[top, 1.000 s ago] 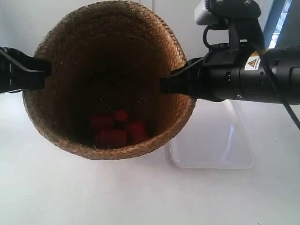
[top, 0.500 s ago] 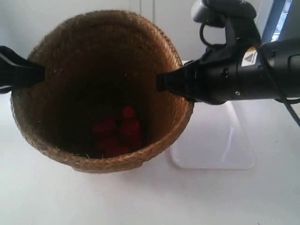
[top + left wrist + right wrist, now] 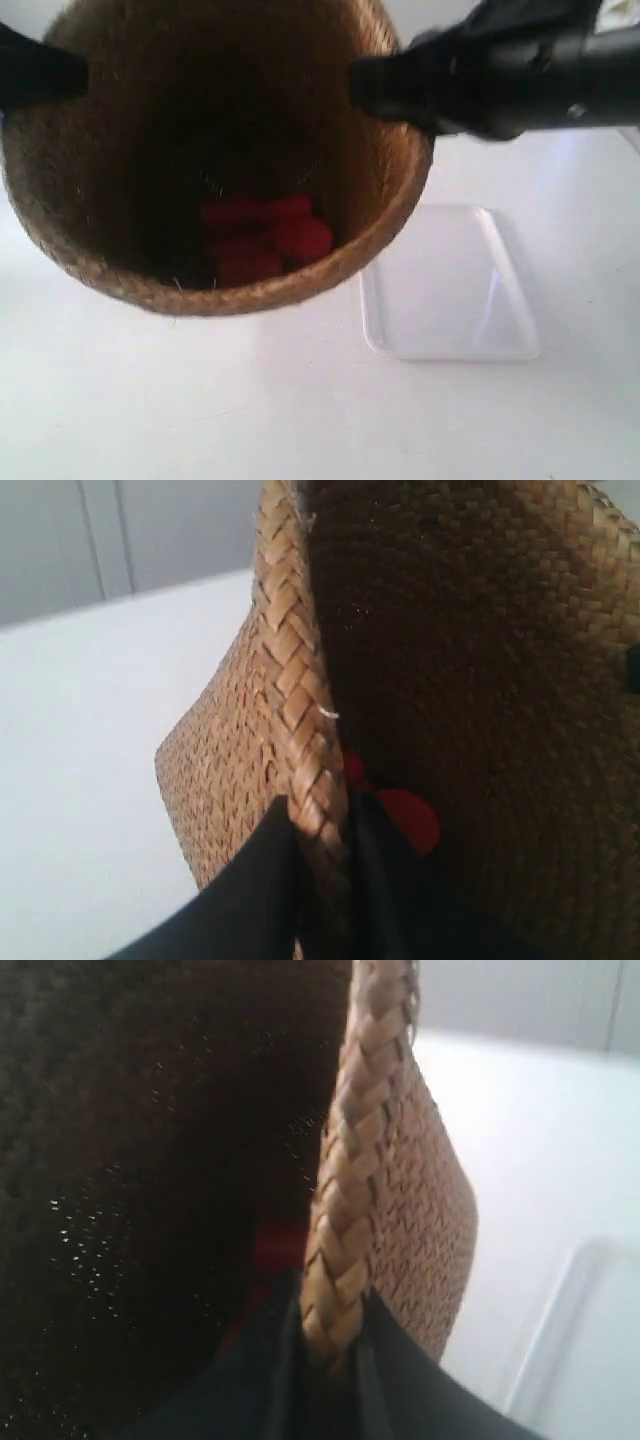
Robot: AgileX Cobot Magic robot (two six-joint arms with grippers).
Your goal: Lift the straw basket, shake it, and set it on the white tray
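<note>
The straw basket [image 3: 150,160] hangs in the air close to the exterior camera, its dark inside holding several red objects [image 3: 262,237]. The arm at the exterior view's left grips the rim there [image 3: 45,75]; the arm at the exterior view's right grips the opposite rim [image 3: 375,85]. In the left wrist view my left gripper [image 3: 322,850] is shut on the braided rim of the straw basket [image 3: 300,700], one finger outside, one inside. My right gripper [image 3: 335,1335] pinches the basket's rim [image 3: 350,1180] the same way. The white tray [image 3: 450,290] lies on the table below and to the right.
The white table [image 3: 300,420] spreads under the basket. A pale wall with cabinet panels [image 3: 100,540] stands behind it. A corner of the tray [image 3: 590,1360] shows beside the basket in the right wrist view.
The basket has risen and come closer to the exterior camera, its rim now leaving the top of the view. The red objects inside have shifted. Both grippers stay clamped on the rim.
</note>
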